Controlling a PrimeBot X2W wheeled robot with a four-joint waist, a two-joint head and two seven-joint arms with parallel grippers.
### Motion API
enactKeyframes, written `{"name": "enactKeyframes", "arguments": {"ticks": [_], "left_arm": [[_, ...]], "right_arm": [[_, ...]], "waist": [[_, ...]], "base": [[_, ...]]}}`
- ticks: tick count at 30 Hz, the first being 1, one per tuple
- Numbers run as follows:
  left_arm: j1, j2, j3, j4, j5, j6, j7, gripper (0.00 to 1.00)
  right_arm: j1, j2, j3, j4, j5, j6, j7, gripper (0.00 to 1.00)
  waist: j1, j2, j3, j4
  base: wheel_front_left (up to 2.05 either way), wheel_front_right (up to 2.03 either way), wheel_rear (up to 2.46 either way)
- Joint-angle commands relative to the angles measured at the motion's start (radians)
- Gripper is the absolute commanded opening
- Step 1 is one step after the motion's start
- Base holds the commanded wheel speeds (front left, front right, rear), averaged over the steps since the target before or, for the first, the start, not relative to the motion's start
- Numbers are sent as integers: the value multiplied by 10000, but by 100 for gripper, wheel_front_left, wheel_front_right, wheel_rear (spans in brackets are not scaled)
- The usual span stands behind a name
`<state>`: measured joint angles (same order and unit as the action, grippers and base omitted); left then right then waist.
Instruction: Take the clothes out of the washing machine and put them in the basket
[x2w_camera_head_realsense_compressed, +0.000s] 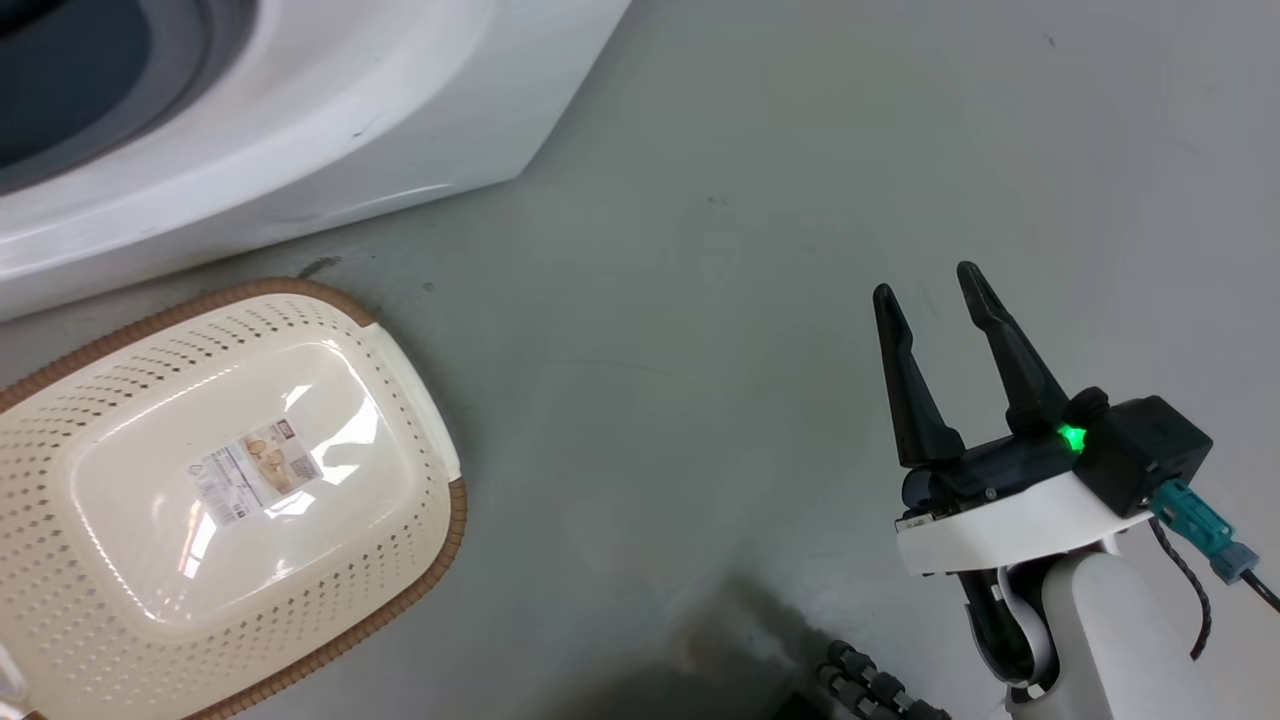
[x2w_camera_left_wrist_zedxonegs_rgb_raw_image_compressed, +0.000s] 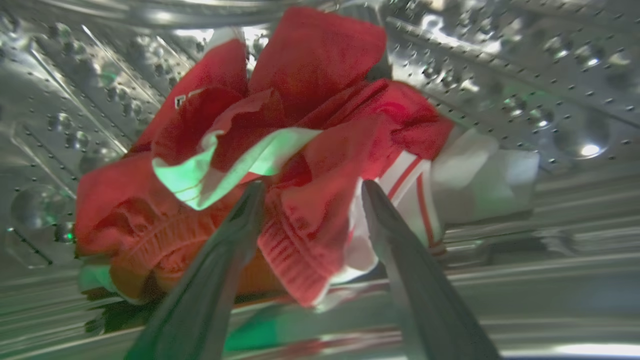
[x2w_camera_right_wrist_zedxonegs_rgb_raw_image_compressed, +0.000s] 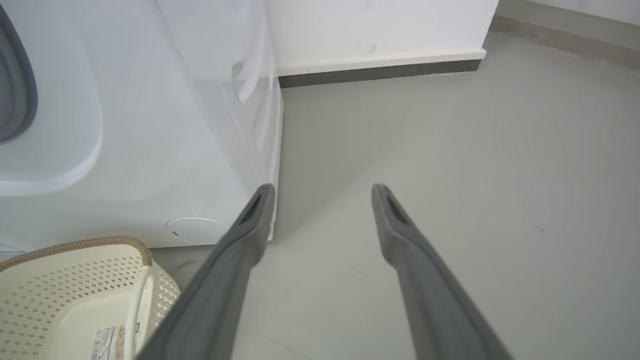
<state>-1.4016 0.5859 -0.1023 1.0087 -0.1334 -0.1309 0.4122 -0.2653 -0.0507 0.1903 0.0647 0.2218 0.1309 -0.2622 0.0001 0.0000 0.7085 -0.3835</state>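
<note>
Left gripper (x2w_camera_left_wrist_zedxonegs_rgb_raw_image_compressed: 312, 186) has its jaws spread around a fold of red-and-white fabric clothes (x2w_camera_left_wrist_zedxonegs_rgb_raw_image_compressed: 300, 100) in the perforated steel drum (x2w_camera_left_wrist_zedxonegs_rgb_raw_image_compressed: 550, 75), probably lining up a pinch. Right gripper (x2w_camera_head_realsense_compressed: 927, 283) is open, parked clear of the cream plastic basket (x2w_camera_head_realsense_compressed: 455, 520).

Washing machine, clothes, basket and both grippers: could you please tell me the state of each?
washing machine: porthole open.
clothes: heaped in the drum, not gripped.
basket: upright on the floor, no clothes in it.
left gripper: open, astride a red fold.
right gripper: open, holding nothing.
</note>
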Motion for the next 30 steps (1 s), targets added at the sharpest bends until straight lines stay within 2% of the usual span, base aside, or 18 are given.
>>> {"name": "enactKeyframes", "arguments": {"ticks": [1,9,10,11,12,14,15,19,25,30], "left_arm": [[-195,136,-114,23,-37,6,333,100],[-597,604,-244,-157,-174,148,2376,100],[-562,623,-207,-208,-214,203,2467,96],[-465,624,-165,-212,-264,262,2614,29],[-364,608,-121,-280,-318,316,2671,2],[-251,631,-90,-551,-327,466,2514,0],[65,667,-23,-840,-397,681,2172,0],[527,465,47,-1284,-538,855,1237,0],[1550,-79,322,-1416,-927,1036,-1041,0],[2533,-640,534,-1043,-1334,945,-3133,0]], "right_arm": [[6,10,41,-53,95,-3,-36,100],[-49,9,218,-83,322,-3,-37,100],[-62,9,227,-87,337,-3,-37,100],[-75,9,238,-77,365,-3,-37,100],[-87,9,250,-54,385,-3,-37,100],[-123,9,260,-26,406,-3,-38,100],[-181,9,287,10,459,-3,-38,100],[-171,9,174,93,396,-3,-38,100],[-97,7,-14,198,192,-3,-38,100],[156,4,-130,413,-11,-3,-37,100]], "waist": [[-1,0,158,-141],[-1,0,428,-373],[-1,0,444,-392],[-1,0,449,-406],[-1,0,445,-414],[-1,0,431,-425],[-1,0,329,-436],[-1,0,48,-329],[-1,0,-750,-26],[-1,0,-1665,240]], "base": [[0,0,0],[0,0,0],[0,0,0],[0,0,0],[0,0,0],[0,0,0],[0,0,0],[0,0,0],[0,0,0],[0,0,0]]}}
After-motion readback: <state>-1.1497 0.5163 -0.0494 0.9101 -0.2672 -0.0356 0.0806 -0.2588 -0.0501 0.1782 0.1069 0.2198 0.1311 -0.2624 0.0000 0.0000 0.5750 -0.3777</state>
